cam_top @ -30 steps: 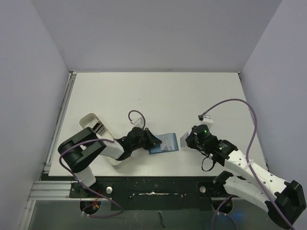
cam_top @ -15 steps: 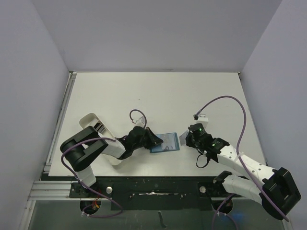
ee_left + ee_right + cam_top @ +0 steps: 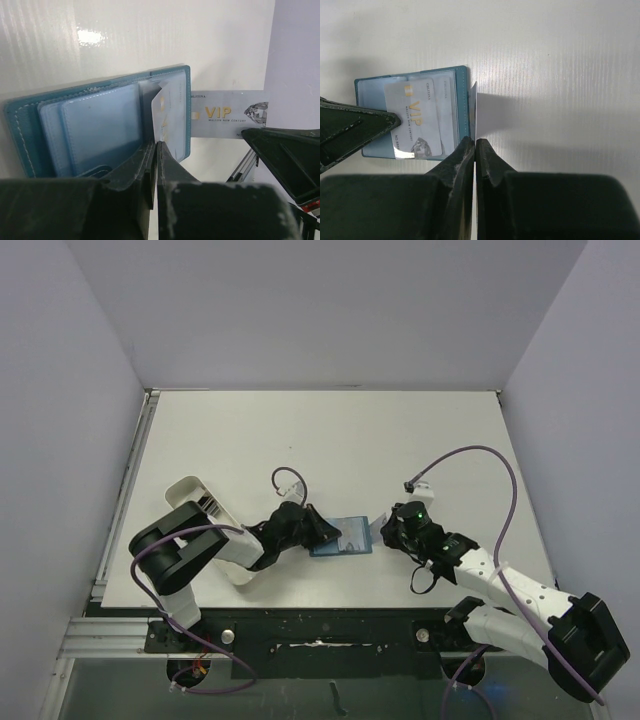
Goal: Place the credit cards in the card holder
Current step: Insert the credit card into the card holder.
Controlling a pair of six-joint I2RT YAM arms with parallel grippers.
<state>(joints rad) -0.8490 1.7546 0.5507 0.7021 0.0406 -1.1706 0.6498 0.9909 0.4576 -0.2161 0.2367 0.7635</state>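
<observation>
The teal card holder (image 3: 348,538) lies open on the table between my two grippers, its clear pockets facing up (image 3: 100,127). My left gripper (image 3: 328,533) is shut on a pale credit card (image 3: 165,112), seen edge-on over the holder's right pocket. In the right wrist view the same VIP card (image 3: 415,120) lies across the holder (image 3: 462,95). My right gripper (image 3: 384,533) is shut on a second credit card (image 3: 225,114), held upright just off the holder's right edge. From its own wrist view, the right gripper (image 3: 475,141) shows that card (image 3: 474,107) edge-on.
A long white tray (image 3: 195,498) sits at the left, partly under my left arm. A purple cable (image 3: 470,452) loops above the right arm. Bare white table lies behind the holder. Grey walls close in on both sides.
My right gripper has moved left with its card, from a small gap to right beside the holder's edge. The left gripper and holder have barely shifted.
</observation>
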